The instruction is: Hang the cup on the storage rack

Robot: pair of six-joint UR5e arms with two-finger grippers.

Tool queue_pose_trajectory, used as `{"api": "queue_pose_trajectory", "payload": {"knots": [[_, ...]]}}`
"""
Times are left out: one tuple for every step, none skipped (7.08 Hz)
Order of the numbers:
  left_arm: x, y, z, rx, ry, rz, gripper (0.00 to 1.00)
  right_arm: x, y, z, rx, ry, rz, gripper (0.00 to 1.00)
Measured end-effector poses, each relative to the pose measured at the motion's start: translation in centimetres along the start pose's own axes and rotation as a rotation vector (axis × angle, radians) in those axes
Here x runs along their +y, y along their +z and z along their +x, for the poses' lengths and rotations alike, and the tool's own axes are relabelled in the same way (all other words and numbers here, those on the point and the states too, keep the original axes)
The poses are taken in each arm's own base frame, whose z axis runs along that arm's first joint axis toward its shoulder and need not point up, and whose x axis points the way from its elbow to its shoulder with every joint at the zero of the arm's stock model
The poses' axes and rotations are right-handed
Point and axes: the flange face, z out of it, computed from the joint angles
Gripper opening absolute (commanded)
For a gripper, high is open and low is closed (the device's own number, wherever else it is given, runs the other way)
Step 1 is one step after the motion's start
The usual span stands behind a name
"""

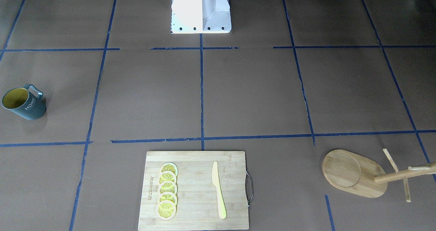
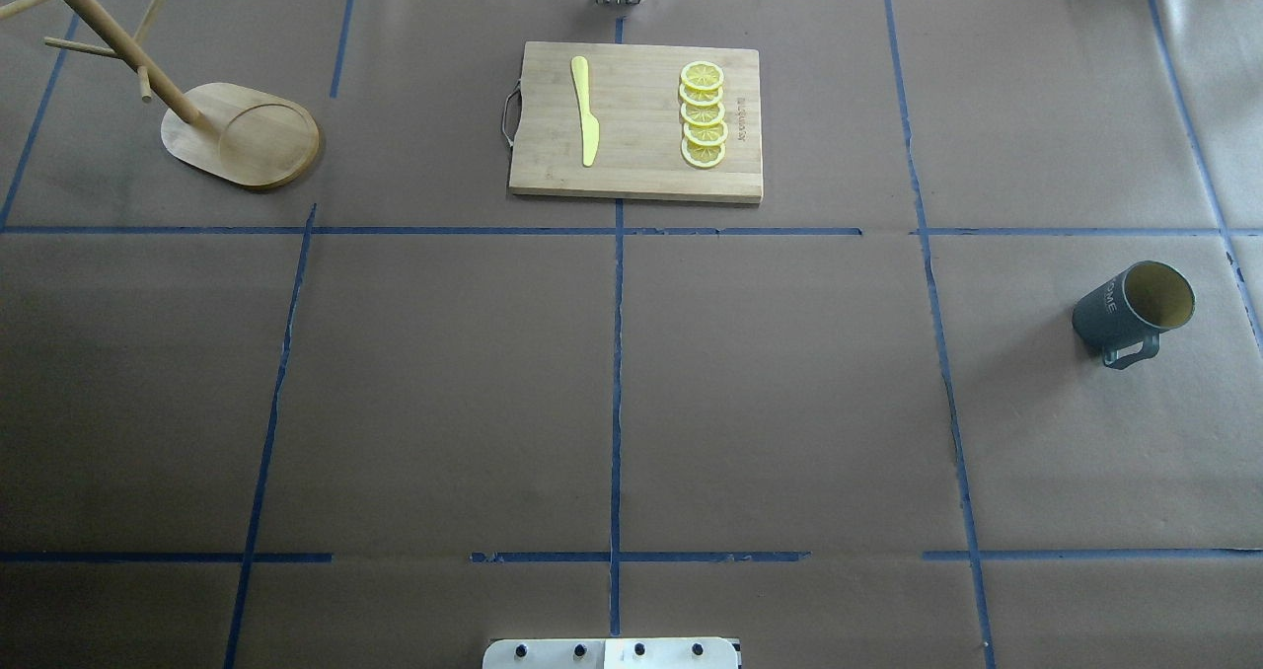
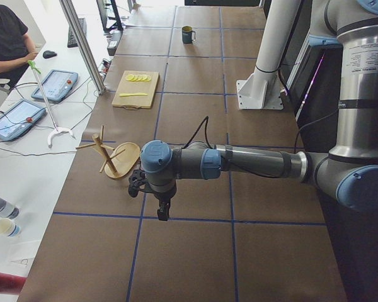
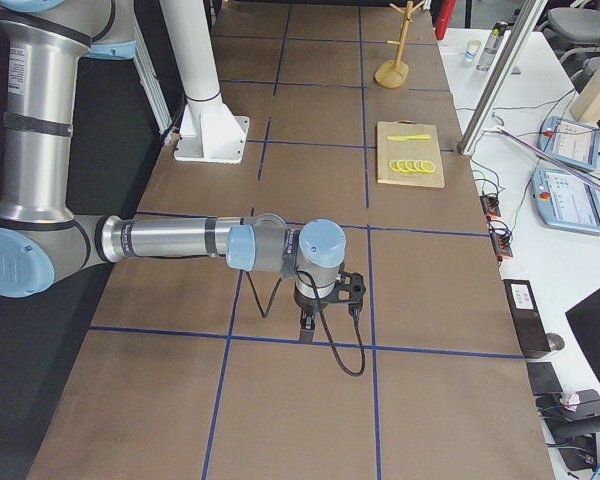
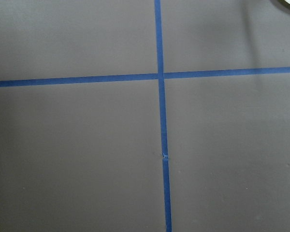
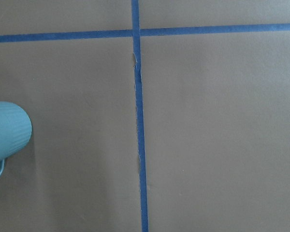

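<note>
The cup [image 2: 1130, 309] is a dark teal-grey mug with a yellow-olive inside and white "HOME" lettering. It stands upright at the table's right side, also seen in the front-facing view [image 1: 24, 103] and at the left edge of the right wrist view [image 6: 7, 135]. The storage rack [image 2: 257, 141], a bamboo mug tree with thin pegs, stands at the far left, empty [image 1: 344, 169]. My left gripper [image 3: 162, 211] hangs over the table near the rack. My right gripper [image 4: 307, 325] hangs over bare table. Both show only in the side views, and both are open.
A bamboo cutting board [image 2: 636, 156] with several lemon slices [image 2: 703, 114] and a yellow knife [image 2: 584, 111] lies at the far middle. Blue tape lines cross the brown table cover. The white robot base [image 1: 201, 9] sits at the near middle edge.
</note>
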Motion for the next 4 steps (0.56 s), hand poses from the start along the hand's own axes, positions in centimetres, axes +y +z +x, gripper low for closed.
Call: {"api": "queue_pose_trajectory", "payload": {"knots": [[-0.06,-0.07,0.17,-0.002,0.004,0.001,1.0,-0.04,0.06,0.1,0.004,-0.011,0.009,1.0],[-0.07,-0.2,0.48,-0.005,0.011,0.004,1.0,-0.05,0.19,0.18,0.004,-0.012,0.011,1.0],[0.04,-0.26,0.72,-0.007,0.016,0.005,1.0,-0.03,0.24,0.19,0.002,-0.011,0.011,1.0],[0.21,-0.24,0.78,-0.007,0.017,0.004,1.0,-0.02,0.28,0.2,0.0,-0.01,0.011,1.0]]}}
